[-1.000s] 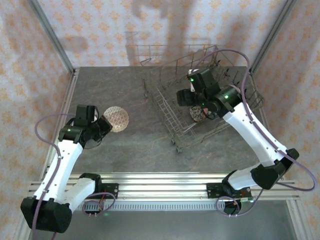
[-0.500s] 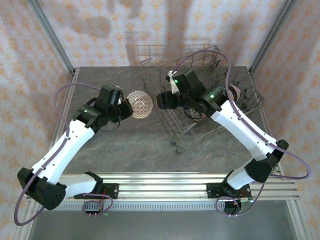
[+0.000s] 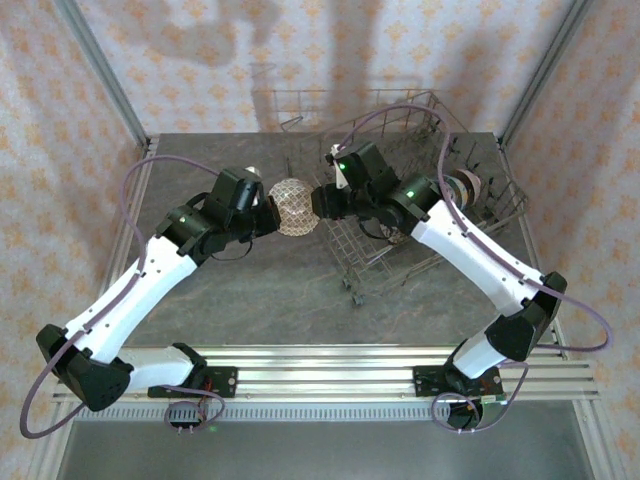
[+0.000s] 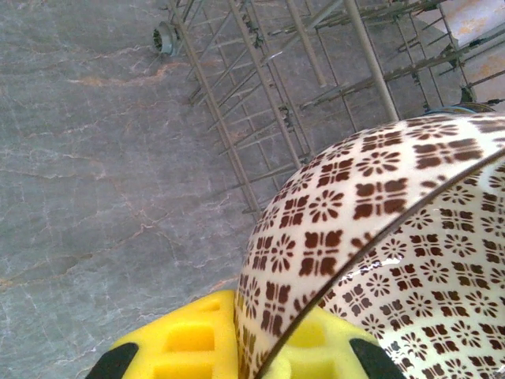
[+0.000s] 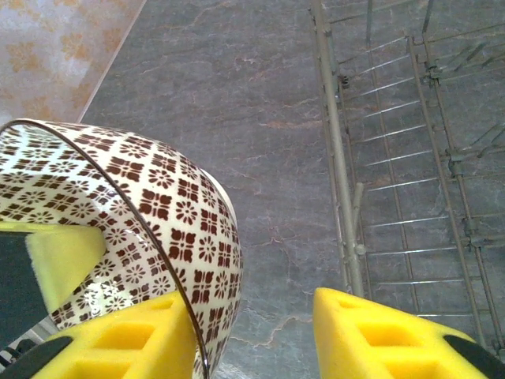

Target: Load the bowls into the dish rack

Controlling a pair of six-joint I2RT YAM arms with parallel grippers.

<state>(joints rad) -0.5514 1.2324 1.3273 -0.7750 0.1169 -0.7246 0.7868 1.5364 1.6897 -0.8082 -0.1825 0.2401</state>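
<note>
A cream bowl [image 3: 293, 207] with a brown flower pattern hangs in the air just left of the dish rack [image 3: 360, 255]. My left gripper [image 3: 268, 213] is shut on its left rim; in the left wrist view the yellow pads [image 4: 189, 339] pinch the bowl's wall [image 4: 379, 237]. My right gripper [image 3: 318, 203] meets the bowl from the right. In the right wrist view its jaws [image 5: 248, 316] straddle the bowl's rim [image 5: 142, 205], one finger inside, the other still apart from the outer wall. The left pad [image 5: 59, 253] shows inside the bowl.
The grey wire dish rack [image 4: 260, 87] stands at the back right, its near left rail [image 5: 339, 158] beside the bowl. A dark patterned bowl [image 3: 397, 230] lies in it and other bowls [image 3: 465, 185] stand upright at its right side. Grey stone tabletop [image 3: 230, 290] lies below.
My left arm carried the bowl from the left of the table rightward and up to the rack. My right arm swung left out of the rack to meet it, its jaws narrowing round the rim.
</note>
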